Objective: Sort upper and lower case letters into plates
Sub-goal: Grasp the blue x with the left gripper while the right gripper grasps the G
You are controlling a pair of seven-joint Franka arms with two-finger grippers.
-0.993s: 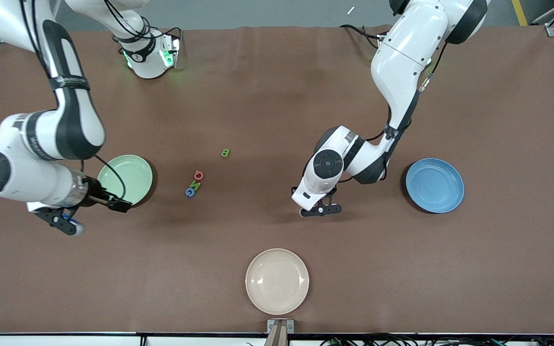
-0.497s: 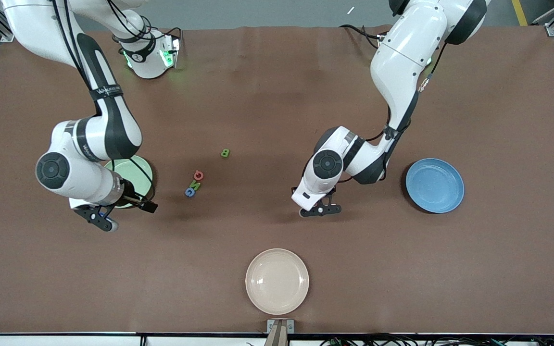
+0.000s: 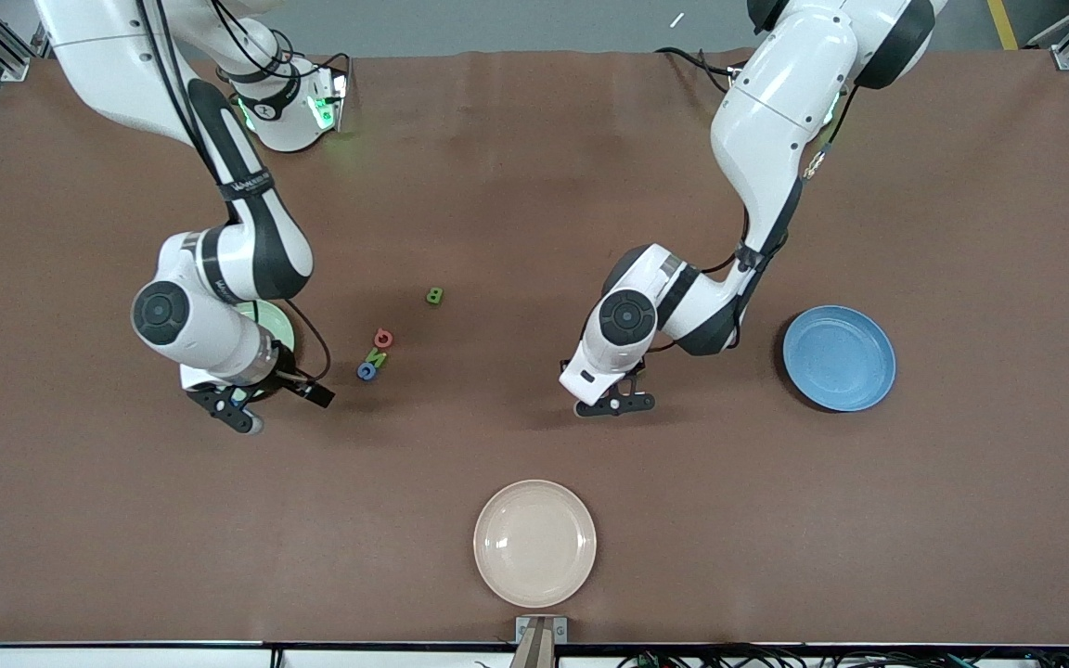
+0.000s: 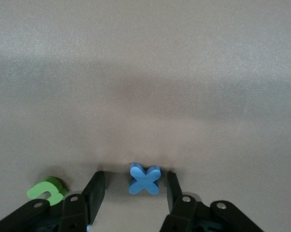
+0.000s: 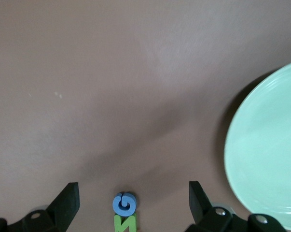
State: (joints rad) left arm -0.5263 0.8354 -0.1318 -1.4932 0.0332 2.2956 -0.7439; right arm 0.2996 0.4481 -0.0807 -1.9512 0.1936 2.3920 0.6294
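Observation:
My left gripper (image 3: pixel 616 404) is low over the table between the letter cluster and the bright blue plate (image 3: pixel 838 358). It is partly closed and closing, and a blue X letter (image 4: pixel 145 179) lies between its fingers. A green letter (image 4: pixel 48 189) lies just beside one finger. My right gripper (image 3: pixel 236 415) is open and empty, beside the pale green plate (image 3: pixel 278 325), which its arm mostly covers. A red letter (image 3: pixel 383 338), a green N (image 3: pixel 375 357) and a blue G (image 3: pixel 367 371) lie together mid-table. A green letter (image 3: pixel 434 296) lies apart, farther from the camera. The right wrist view shows the G (image 5: pixel 124 203), the N (image 5: pixel 125 223) and the green plate (image 5: pixel 270 159).
A cream-beige plate (image 3: pixel 534 543) sits near the table's front edge, nearer the camera than everything else. The right arm's base (image 3: pixel 289 102) stands at the table's back edge. The left arm's hand hides the X and its green neighbour in the front view.
My right arm has swung from the right arm's end of the table toward the letter cluster and now covers most of the pale green plate. The left arm has barely moved.

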